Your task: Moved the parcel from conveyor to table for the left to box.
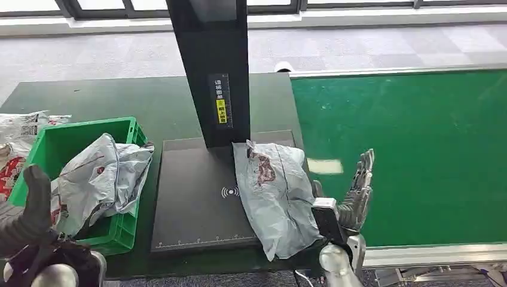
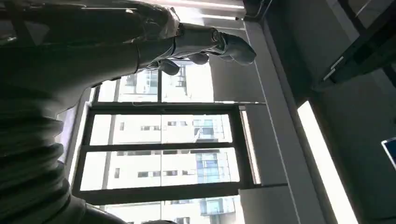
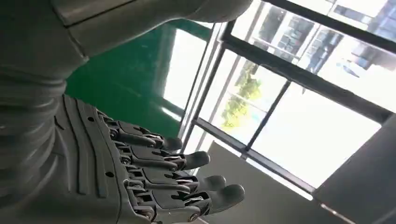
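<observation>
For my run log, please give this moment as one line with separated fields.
parcel: lying on black scanner plate | right robot hand: open, beside parcel | left robot hand: raised, empty | green box: holds another parcel

Count, head view. Grey plastic mailer parcels point(image 1: 276, 194): two in plain sight, one lying on the black flat scanner pad point(image 1: 191, 203) toward the bench's point(image 1: 149, 98) right edge, one crumpled in the green plastic crate point(image 1: 89, 134) near the left edge. White printed plastic bags point(image 1: 24, 128): a heap at the far left edge, number cannot be told. Green crates: one. Black scanner pads: one, with one black upright post point(image 1: 212, 66). Green conveyor belts point(image 1: 418, 155): one, along the bench's right side. Robot hands: two, left hand point(image 1: 33, 215) and right hand point(image 1: 357, 194).
</observation>
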### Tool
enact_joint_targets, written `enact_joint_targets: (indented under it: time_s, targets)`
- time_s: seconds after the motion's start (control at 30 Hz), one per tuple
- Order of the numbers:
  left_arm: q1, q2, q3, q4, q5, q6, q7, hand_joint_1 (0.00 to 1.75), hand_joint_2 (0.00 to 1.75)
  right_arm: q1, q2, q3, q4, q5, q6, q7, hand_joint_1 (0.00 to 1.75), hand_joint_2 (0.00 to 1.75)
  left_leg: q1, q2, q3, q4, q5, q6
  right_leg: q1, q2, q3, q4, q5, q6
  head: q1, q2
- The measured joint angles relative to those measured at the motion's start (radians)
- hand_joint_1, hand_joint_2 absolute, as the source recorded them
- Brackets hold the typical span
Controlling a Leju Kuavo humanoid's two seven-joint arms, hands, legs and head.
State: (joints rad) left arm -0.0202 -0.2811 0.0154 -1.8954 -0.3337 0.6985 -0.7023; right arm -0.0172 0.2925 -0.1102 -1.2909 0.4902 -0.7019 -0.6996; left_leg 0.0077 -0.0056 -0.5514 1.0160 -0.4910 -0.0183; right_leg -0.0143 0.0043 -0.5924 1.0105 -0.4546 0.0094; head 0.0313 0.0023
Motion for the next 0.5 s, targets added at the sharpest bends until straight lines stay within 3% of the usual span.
enact_joint_targets:
  time_s: [0.23, 0.5]
  targets:
    - [-0.061, 0.0, -0.076, 0.19, -0.031, -0.023, 0.001, 0.0, 1.75, 0.067, 0.032, -0.013, -0.334, -0.076, 0.0, -0.002, 0.0, 1.75, -0.001, 0.001, 0.001, 0.0, 0.0, 0.0, 0.0, 0.0, 0.001, 0.0, 0.001, 0.0, 0.0, 0.0]
    - [-0.068, 0.001, -0.113, 0.275, -0.042, -0.014, 0.002, 0.0, 1.75, 0.078, 0.036, -0.013, -0.428, -0.073, 0.001, -0.002, 0.0, 1.75, -0.001, 0.002, 0.001, 0.0, 0.0, 0.0, 0.0, 0.001, 0.001, 0.0, 0.001, 0.0, 0.0, 0.0]
